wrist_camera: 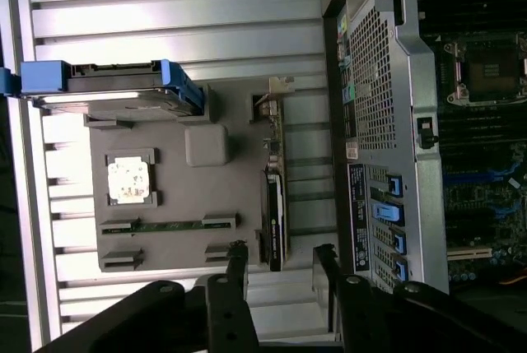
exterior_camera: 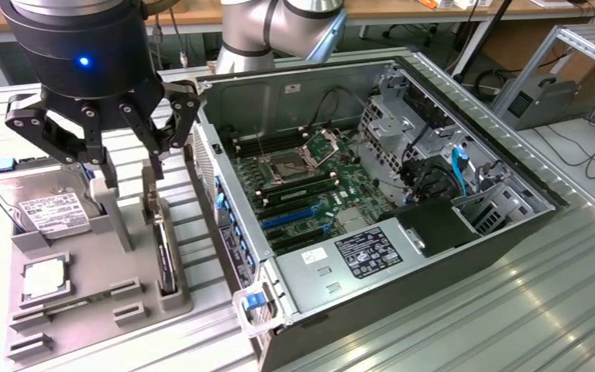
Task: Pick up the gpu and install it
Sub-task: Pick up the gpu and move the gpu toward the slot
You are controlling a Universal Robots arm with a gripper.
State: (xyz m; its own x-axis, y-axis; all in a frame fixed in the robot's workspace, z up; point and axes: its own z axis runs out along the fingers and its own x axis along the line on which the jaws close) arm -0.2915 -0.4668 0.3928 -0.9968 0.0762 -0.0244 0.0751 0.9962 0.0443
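- Looking for the thin flat dark card with the long silver metal strip point(exterior_camera: 163, 260)?
- Right there. Standing on its edge in a slot of the flat grey plastic tray point(exterior_camera: 101, 310), on the side next to the big open black computer box point(exterior_camera: 401, 232).
- And the black two-fingered gripper point(wrist_camera: 280, 256)?
- Hanging over the tray, right by the card. Open a bit, not wide. Holding nothing.
- Touching the card?
- No. Seen from the wrist, lined up between the two fingertips point(wrist_camera: 239, 262), with a small gap on each side.
- Anything else on the tray?
- A boxy silver hard drive with a white label and blue rails point(exterior_camera: 44, 205), toward the exterior view's left. Also a little square silver chip point(exterior_camera: 44, 277) near it.
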